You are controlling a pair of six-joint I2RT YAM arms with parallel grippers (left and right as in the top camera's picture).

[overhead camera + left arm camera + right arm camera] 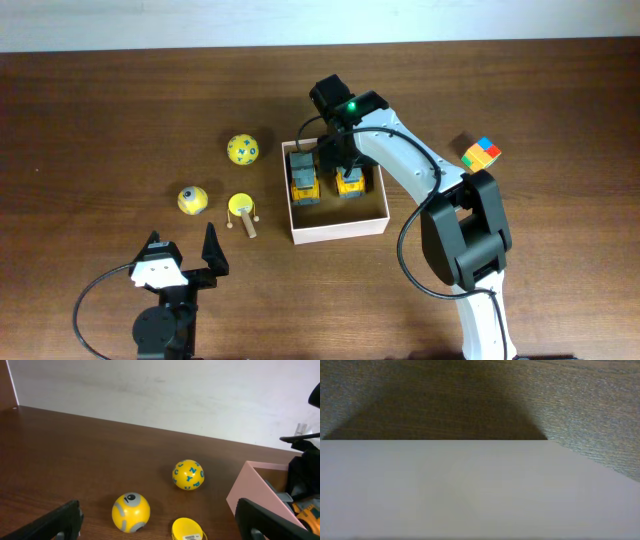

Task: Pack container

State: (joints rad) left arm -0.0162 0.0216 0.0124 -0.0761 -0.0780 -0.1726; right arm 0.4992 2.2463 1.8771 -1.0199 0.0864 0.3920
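Observation:
The container (340, 232), a square shallow box with white walls and a tan inside, sits mid-table. Two yellow-and-grey toy trucks lie in it, one at the left (303, 185) and one at the right (351, 184). My right gripper (343, 160) reaches down into the box over the right truck; its jaws are hidden. The right wrist view shows the box's white wall (470, 490) and the table top. My left gripper (185, 250) is open and empty near the front edge, its fingers (159, 522) wide apart. The box's corner (250, 490) shows at the right in the left wrist view.
Left of the box lie a yellow lettered ball (242, 149) (188, 474), a yellow ball with a grey eye (193, 200) (130, 512), and a yellow disc toy on a wooden stick (242, 207) (187, 530). A multicoloured cube (481, 153) sits at the right.

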